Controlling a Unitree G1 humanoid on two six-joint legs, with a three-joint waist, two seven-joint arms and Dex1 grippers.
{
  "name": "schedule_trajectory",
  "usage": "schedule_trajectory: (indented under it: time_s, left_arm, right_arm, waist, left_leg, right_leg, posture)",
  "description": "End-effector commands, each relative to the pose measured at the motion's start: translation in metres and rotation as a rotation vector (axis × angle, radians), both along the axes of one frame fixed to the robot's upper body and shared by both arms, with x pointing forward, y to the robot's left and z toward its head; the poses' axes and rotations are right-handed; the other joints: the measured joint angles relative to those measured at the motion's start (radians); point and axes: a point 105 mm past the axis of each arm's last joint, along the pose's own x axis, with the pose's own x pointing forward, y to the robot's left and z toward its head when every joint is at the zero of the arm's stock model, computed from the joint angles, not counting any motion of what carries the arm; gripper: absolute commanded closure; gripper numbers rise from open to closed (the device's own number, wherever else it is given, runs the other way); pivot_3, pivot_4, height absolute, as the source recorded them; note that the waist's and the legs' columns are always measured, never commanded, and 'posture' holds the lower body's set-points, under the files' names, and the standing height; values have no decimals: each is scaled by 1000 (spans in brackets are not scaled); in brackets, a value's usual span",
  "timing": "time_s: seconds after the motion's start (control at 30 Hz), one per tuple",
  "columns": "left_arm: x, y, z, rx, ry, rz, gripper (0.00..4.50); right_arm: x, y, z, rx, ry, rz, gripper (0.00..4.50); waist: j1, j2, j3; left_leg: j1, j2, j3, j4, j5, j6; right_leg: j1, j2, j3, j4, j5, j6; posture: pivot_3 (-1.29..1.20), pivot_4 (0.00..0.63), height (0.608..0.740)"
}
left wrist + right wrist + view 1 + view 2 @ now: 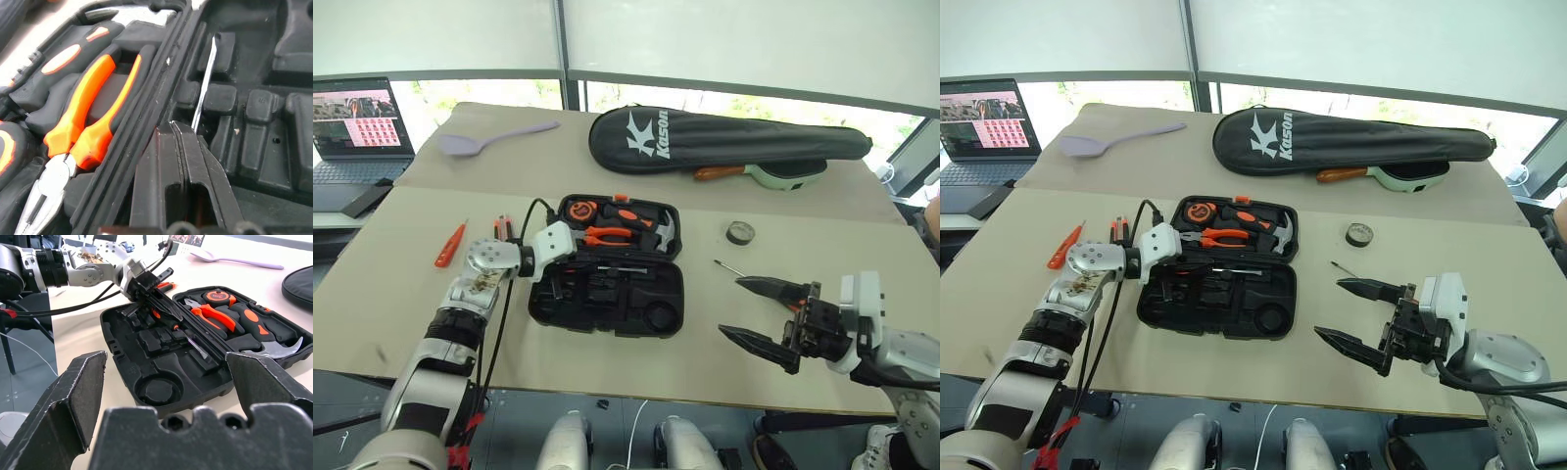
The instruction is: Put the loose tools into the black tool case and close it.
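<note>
Black moulded plastic case (607,289) lies open mid-table, ribbed recesses facing up | left gripper (146,286) fingers pressed together on the hinge ridge by a thin steel screwdriver shaft (204,81) | right gripper (759,313) fingers wide apart near front edge | tape roll (740,232) on bare table toward the right edge

An office or lab workspace: a plain beige table (401,313) stands by wide windows with pulled-down white blinds (724,39). An open laptop (357,127) showing a grid of pictures sits on a neighbouring desk, greenery visible outside.
</note>
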Motion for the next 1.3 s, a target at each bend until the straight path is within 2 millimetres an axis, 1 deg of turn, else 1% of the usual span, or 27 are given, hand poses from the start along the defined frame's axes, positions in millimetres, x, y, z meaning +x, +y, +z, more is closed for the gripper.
schedule_trajectory:
  time_s: [0.03,0.1,0.2,0.27,0.3,0.33,0.37,0.4,0.43,0.53,0.6,0.63,0.7,0.77,0.8,0.87,0.97,1.07,1.1,1.17,1.3]
  left_arm:
    - [-6,-9,-20,40,69,-18,4448]
    - [-6,-12,-19,11,71,-19,4448]
    - [-4,-13,-6,-83,54,-7,4448]
    - [-7,-8,24,-245,-7,-31,3946]
    - [-14,-4,42,-337,-28,-66,3820]
    - [-22,2,55,-403,-41,-103,3334]
    - [-31,8,62,-431,-34,-137,3123]
    - [-38,12,65,-443,-24,-160,2637]
    - [-47,20,69,-464,-2,-178,2248]
    - [-70,52,60,-415,76,-152,1238]
    - [-80,65,53,-385,106,-124,445]
    - [-84,71,49,-373,113,-109,140]
    - [-94,86,39,-348,131,-66,61]
    - [-102,99,33,-336,141,-29,61]
    - [-105,103,33,-333,144,-18,61]
    - [-110,109,33,-342,146,-2,61]
    - [-116,104,36,-373,164,-29,61]
    - [-121,92,39,-393,189,-76,61]
    - [-122,84,43,-422,193,-101,61]
    - [-125,72,51,-461,203,-133,61]
    - [-128,55,57,-490,213,-168,61]
  right_arm:
    - [-1,0,5,5,-46,-6,0]
    - [0,-1,5,15,-48,-19,0]
    - [2,-6,4,29,-61,-53,0]
    - [-1,-18,3,25,-65,-101,0]
    - [-3,-26,2,14,-75,-133,0]
    - [-5,-32,2,4,-80,-162,0]
    - [-7,-39,0,-10,-84,-192,0]
    - [-9,-43,-2,-19,-87,-211,0]
    - [-13,-52,-5,-36,-89,-242,0]
    - [-29,-87,-22,-103,-97,-383,0]
    - [-37,-105,-32,-128,-97,-464,0]
    - [-42,-114,-36,-133,-95,-511,0]
    - [-58,-134,-53,-160,-47,-590,0]
    - [-72,-145,-66,-174,9,-632,0]
    - [-77,-149,-70,-177,24,-644,0]
    - [-77,-152,-72,-183,34,-652,0]
    - [-53,-150,-61,-181,4,-626,0]
    - [-23,-145,-50,-207,9,-559,0]
    - [-4,-147,-51,-259,67,-564,0]
    - [22,-153,-54,-374,153,-585,0]
    - [56,-146,-53,-455,214,-498,0]
  waist:
    - [2,1,-1]
    - [3,1,-1]
    - [6,1,-1]
    - [6,2,-1]
    - [6,2,-1]
    - [4,1,-1]
    - [0,1,-1]
    - [-2,1,-1]
    - [-7,2,-1]
    - [-17,6,-3]
    - [-19,8,-3]
    - [-20,8,-3]
    - [-18,9,-3]
    - [-15,9,-3]
    - [-15,9,-3]
    - [-16,9,-3]
    - [-25,11,-3]
    - [-36,12,-3]
    - [-34,12,-3]
    - [-36,12,-2]
    - [-25,12,-2]
  left_leg:
    - [0,0,0,0,0,0]
    - [1,0,0,0,0,0]
    - [4,-1,0,0,0,0]
    - [4,-1,0,0,0,0]
    - [4,-1,0,0,0,0]
    - [3,-1,0,0,0,0]
    - [1,0,0,0,0,0]
    - [-2,0,-1,0,0,0]
    - [-3,0,-1,0,0,0]
    - [0,1,-1,-1,0,0]
    - [4,1,-1,-4,-1,1]
    - [5,1,0,-4,-1,1]
    - [7,1,2,-3,-1,1]
    - [11,2,2,-3,-1,1]
    - [13,2,2,-4,-1,0]
    - [14,3,2,-4,-1,0]
    - [16,4,-1,-4,-1,0]
    - [17,3,1,-4,-1,1]
    - [18,3,2,-4,-1,1]
    - [19,3,2,-5,-1,1]
    - [18,1,3,-6,-1,1]
  right_leg:
    - [0,0,0,0,0,0]
    - [1,0,0,0,0,0]
    - [4,-1,0,0,0,1]
    - [4,-1,0,-1,0,1]
    - [4,-1,0,-1,0,1]
    - [3,-1,0,-1,0,1]
    - [1,-1,0,-1,0,1]
    - [-2,-1,0,0,0,1]
    - [-3,-1,0,0,0,1]
    - [-1,0,0,0,0,0]
    - [2,0,1,-1,-1,0]
    - [3,0,1,-1,-1,0]
    - [4,-1,1,-1,-1,-1]
    - [8,-3,1,-1,-4,0]
    - [10,-3,1,-2,-5,-1]
    - [10,-4,1,-2,-7,-4]
    - [10,-5,2,-1,-8,-7]
    - [11,-5,6,-1,-7,-7]
    - [11,-5,6,-1,-6,-6]
    - [12,-5,7,-1,-5,-5]
    - [11,-3,6,-1,-4,-2]
  posture:
    - [0,150,740]
    - [0,150,740]
    - [0,150,740]
    - [0,150,740]
    - [0,150,740]
    - [0,150,740]
    - [0,150,740]
    - [0,150,740]
    - [0,150,740]
    - [0,150,740]
    - [0,150,740]
    - [0,150,740]
    - [0,150,740]
    - [0,150,740]
    - [0,150,740]
    - [0,150,740]
    - [0,150,740]
    - [0,150,740]
    - [0,150,740]
    - [0,150,740]
    - [0,150,740]
